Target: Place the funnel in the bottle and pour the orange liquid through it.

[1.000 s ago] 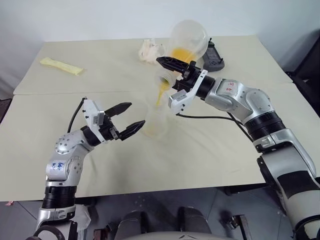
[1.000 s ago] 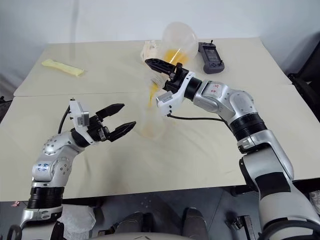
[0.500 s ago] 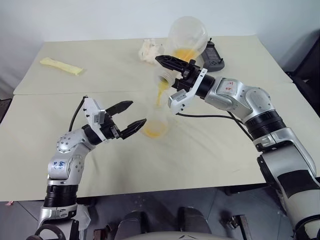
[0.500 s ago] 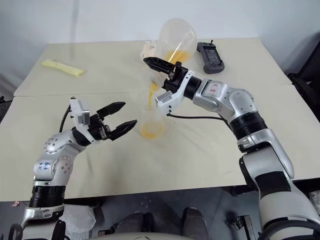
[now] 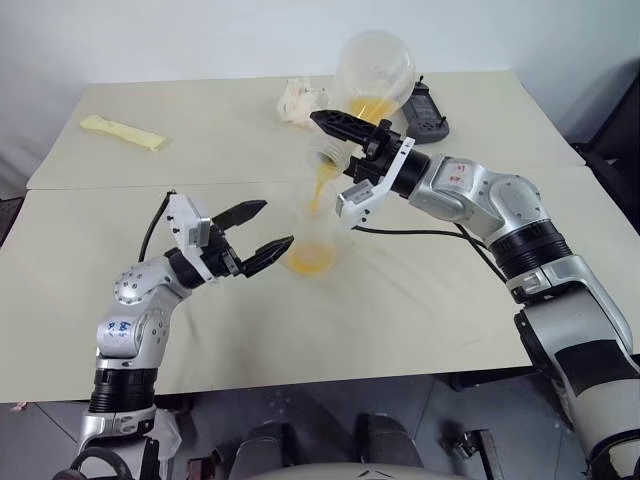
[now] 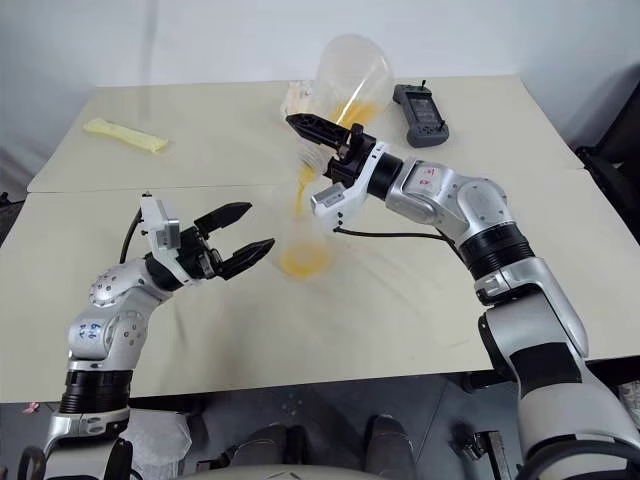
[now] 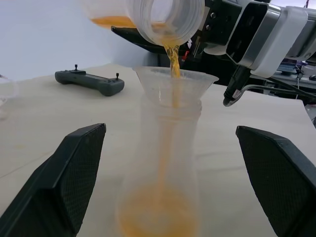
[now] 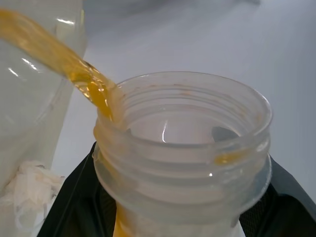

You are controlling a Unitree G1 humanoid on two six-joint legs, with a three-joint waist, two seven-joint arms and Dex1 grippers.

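Table (image 5: 420,330): pale beige top, made of two boards with a seam running across it; everything stands or lies on it.
Big flask (image 5: 375,70): large clear round-bellied vessel, tipped over above the middle of the table with its threaded mouth pointing down; a little orange liquid lies in its lower side.
Right gripper (image 5: 335,125): clamped tight around the neck of the big flask, holding it tilted over the funnel.
Left gripper (image 5: 262,235): fingers spread wide, empty, stopping short of the bottle without touching it.
Bottle (image 7: 160,187): clear cone-shaped bottle standing upright on the table just beyond the left gripper's fingertips, directly under the flask's mouth.
Funnel (image 7: 176,79): clear, seated in the bottle's neck, its wide rim just below the flask's mouth.
Orange liquid (image 7: 172,57): a thin stream falls from the flask's lip into the funnel; a shallow pool has gathered in the bottle's base.
Remote control (image 5: 425,112): dark handset lying at the far side of the table, just right of the flask.
Yellow strip (image 5: 122,131): flat pale piece at the far left of the table.
White wad (image 5: 297,100): crumpled white stuff near the far edge, just left of the flask.
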